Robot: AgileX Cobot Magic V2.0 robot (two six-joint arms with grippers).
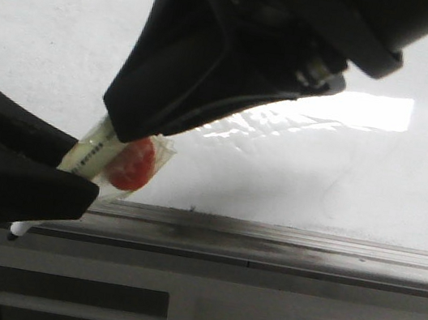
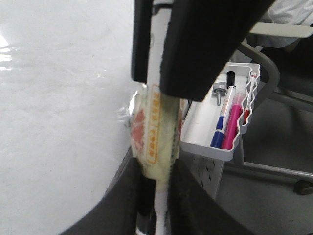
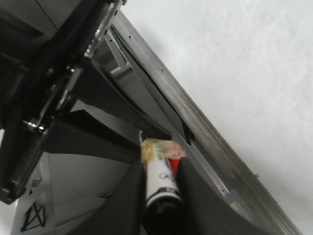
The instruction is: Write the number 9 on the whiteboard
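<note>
two tools meet on one marker [image 1: 115, 161]. nearest, the left tool [image 2: 154, 196] is closed around the marker's lower barrel. the right tool [image 3: 161, 196] is closed on the same barrel further up, just above a band of yellowish tape [image 1: 97, 149] with a red patch. in the front view the left tool [image 1: 71, 181] enters from the lower left and the right tool [image 1: 133, 126] from above. the marker's long axis slants between them, low at the left and high at the right. a white end pokes out below the left tool; whether it is the writing tip cannot be told.

just beyond the marker runs the grey rail [image 1: 282, 245]. behind and above the rail stands the board [image 1: 343, 173], glossy, with a glare patch. no 9 shows on it, so writing appears not to have begun.

judged relation: the board lies ahead of both tools, while the marker seems to lie roughly across its face rather than pointing into it. the coming move likely turns on one tool letting go and the other swinging the tip toward the board.
</note>
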